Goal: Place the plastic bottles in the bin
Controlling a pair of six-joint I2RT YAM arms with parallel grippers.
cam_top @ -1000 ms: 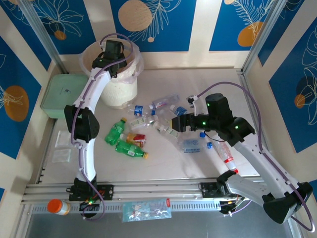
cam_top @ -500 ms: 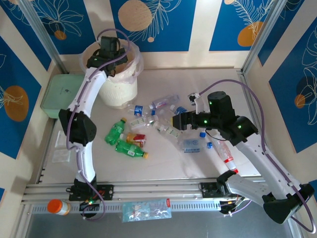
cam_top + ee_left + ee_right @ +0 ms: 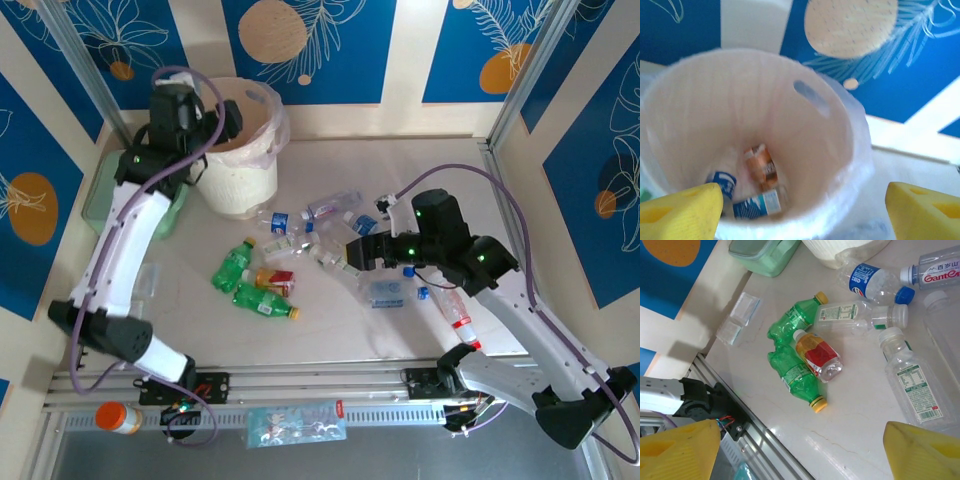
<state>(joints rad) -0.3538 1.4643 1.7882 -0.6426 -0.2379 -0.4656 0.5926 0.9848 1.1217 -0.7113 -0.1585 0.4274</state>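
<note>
Blue leaf-patterned wall panels are closing in a pale stone-look table top. The scatter of small clear and green plastic bottles is lying across its middle. The round cream-coloured plastic bin, with a thin liner bag over its rim, is standing at the far left and already holding a few bottles at its bottom.

The left gripper is hanging at the bin's left rim and looking down into it, its yellow fingers spread wide with nothing between them. Compared with half a second ago, the left arm has been swinging out to the left, off the bin's mouth. The right gripper is hovering over the scatter, likewise spread wide and empty, and has hardly shifted.

The drop seems finished and a fresh pick is beginning. The next move is calling for the right gripper to descend squarely across one bottle's body, perhaps the white-capped clear bottle, without nudging its neighbours.
</note>
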